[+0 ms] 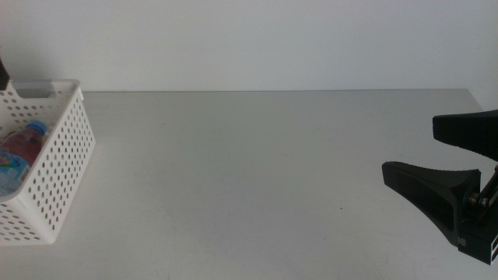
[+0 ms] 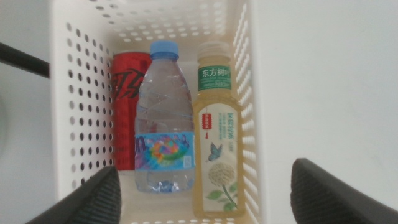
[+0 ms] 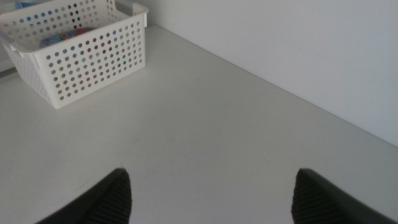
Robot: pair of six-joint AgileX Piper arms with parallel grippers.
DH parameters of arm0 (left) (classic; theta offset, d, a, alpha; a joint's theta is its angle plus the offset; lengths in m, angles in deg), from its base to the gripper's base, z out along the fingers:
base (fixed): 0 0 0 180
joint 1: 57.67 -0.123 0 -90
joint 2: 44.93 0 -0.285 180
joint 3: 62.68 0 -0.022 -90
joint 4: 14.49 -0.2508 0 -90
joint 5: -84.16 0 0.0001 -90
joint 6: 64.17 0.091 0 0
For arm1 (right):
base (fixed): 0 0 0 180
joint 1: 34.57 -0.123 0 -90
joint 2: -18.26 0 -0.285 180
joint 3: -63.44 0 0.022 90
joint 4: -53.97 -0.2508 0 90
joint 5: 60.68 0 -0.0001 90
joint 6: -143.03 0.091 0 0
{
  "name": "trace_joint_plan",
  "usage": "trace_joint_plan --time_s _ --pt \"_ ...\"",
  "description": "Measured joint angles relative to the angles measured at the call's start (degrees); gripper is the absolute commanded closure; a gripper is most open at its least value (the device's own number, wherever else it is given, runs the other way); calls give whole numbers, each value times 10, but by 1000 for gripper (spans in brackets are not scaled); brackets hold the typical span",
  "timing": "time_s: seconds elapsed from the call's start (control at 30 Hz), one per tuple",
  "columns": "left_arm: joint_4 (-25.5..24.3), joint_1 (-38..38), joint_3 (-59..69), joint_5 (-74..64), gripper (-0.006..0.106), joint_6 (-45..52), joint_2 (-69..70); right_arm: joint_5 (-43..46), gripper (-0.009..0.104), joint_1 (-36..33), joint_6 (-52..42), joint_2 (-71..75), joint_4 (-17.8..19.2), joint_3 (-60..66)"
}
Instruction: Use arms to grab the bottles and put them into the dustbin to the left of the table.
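Left gripper (image 2: 205, 190): hovered directly above the dustbin, jaws spread wide, nothing between them; only the two tips showed at the lower corners of the left wrist view.
Right gripper (image 1: 447, 167): far right edge of the middle view, high over the table, jaws apart and empty.
Dustbin (image 1: 66, 167): far left of the middle view, cut off by the frame edge; upper left in the right wrist view (image 3: 93, 59).
Red can (image 2: 129, 118): lying in the dustbin against the wall, touching the water bottle.
Water bottle (image 2: 163, 124): lying in the middle, blue cap toward the top of the left wrist frame; its cap and label also peeked over the rim in the middle view.
Tea bottle (image 2: 216, 134): lying beside the water bottle on the other side, white cap toward the top of the frame.
Long axes: all three parallel, running along the dustbin's length.
Table (image 1: 257, 179): no bottle visible on it in any view.
Key relation: all bottles lay straight below the left gripper and inside the dustbin; right gripper well apart from it, across the table.
Judgement: task looked complete; likely only retreat left.
Hidden: dustbin's left part and most contents out of the middle view; can partly covered by the water bottle; left arm body not seen.
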Motion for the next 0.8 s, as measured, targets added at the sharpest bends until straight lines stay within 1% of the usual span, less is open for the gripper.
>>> trace_joint_plan --time_s 0.3,0.37,0.47,0.67,0.8 --pt "38 0 1 -40 7 44 165 0 29 0 0 0 0 0" --pt "38 5 14 -40 7 42 202 0 29 0 0 0 0 0" --pt "28 31 66 -22 7 15 275 0 29 0 0 0 0 0" --pt "22 113 204 85 7 -61 415 0 29 0 0 0 0 0" --pt "-12 155 285 144 7 -119 481 0 29 0 0 0 0 0"
